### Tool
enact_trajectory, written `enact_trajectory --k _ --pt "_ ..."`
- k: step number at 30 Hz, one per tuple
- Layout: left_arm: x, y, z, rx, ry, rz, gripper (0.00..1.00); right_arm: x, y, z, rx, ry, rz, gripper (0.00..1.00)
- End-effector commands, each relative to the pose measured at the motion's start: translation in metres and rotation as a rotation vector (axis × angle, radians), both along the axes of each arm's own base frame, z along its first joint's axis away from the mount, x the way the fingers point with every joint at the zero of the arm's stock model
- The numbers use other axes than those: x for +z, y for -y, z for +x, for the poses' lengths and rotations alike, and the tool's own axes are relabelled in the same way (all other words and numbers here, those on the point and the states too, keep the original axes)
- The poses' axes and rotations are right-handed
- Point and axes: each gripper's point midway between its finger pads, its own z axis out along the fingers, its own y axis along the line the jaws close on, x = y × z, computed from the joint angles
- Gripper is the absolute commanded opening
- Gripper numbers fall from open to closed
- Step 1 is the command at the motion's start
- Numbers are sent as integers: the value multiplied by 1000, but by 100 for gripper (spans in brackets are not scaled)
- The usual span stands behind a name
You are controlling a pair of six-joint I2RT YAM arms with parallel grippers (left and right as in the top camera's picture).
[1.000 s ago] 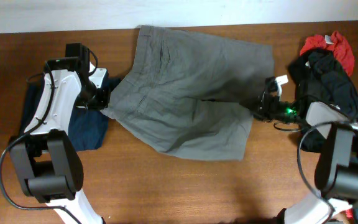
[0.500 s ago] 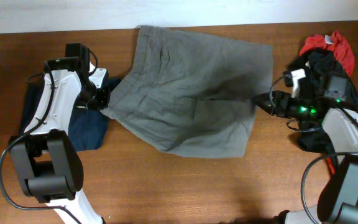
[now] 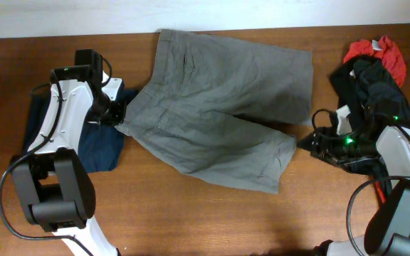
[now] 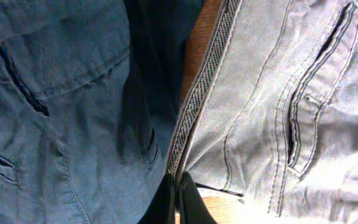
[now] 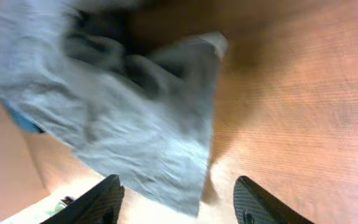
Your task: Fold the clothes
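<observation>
The grey shorts [image 3: 219, 107] lie spread across the middle of the table, waistband to the left and both legs to the right. My left gripper [image 3: 119, 118] is shut on the waistband corner; in the left wrist view its fingertips [image 4: 178, 200] pinch the patterned inner band of the shorts [image 4: 266, 93]. My right gripper [image 3: 306, 142] hovers open just right of the lower leg's hem. In the right wrist view, the blurred grey leg [image 5: 135, 118] lies ahead of the right gripper [image 5: 179, 202], whose fingers hold nothing.
A dark navy garment [image 3: 98, 146] lies under my left arm, also visible in the left wrist view as navy cloth [image 4: 55, 112]. A heap of black and red garments [image 3: 376, 71] sits at the far right. Bare wood [image 3: 191, 220] runs along the table's front.
The right gripper has swung away from the shorts' right edge and come down toward the front. The lower leg now lies spread further toward the front right. The left arm has not moved.
</observation>
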Motion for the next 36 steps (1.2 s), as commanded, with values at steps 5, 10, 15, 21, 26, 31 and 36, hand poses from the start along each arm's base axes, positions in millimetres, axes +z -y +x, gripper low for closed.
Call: enact_trajectory --k 5,10,15,21,26,31,36 --pt "8 -2 2 10 19 10 0 -34 -23 -49 62 -184 -43 52" --pt "8 -2 2 10 19 10 0 -61 -50 -77 95 -260 -30 53" --pt "8 -2 2 10 19 10 0 -71 -71 -94 131 -278 13 53" --pt "8 -2 2 10 20 10 0 -64 -93 -76 149 -173 119 35" --pt "8 -2 2 10 19 10 0 -48 -95 -58 145 -123 145 5" --pt "8 -2 2 10 19 10 0 -17 -82 -49 173 -146 59 4" --pt "8 -2 2 10 20 10 0 17 -38 -62 192 -294 -228 4"
